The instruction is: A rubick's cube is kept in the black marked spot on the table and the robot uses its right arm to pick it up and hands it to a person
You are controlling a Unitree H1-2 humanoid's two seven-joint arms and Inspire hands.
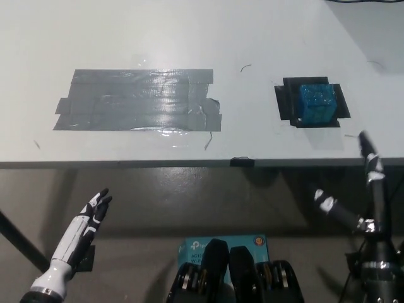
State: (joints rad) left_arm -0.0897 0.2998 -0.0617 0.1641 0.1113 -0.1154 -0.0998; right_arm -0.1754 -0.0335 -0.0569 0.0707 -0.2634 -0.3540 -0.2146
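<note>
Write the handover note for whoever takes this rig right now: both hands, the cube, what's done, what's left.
Right hand: open, holding nothing, raised above table height at the lower right, near the cube but not touching it.
Left hand: open, resting low at the lower left, off the table.
Rubik's cube: blue, sitting on the black marked spot at the table's right side. A large grey tape patch lies to its left.
Done: nothing yet; cube untouched.
Left: reach, grasp, lift, hand over. No person is in view.

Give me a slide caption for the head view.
Blue cube sits on black marked spot; open right hand raised above table height, left hand resting.
</note>
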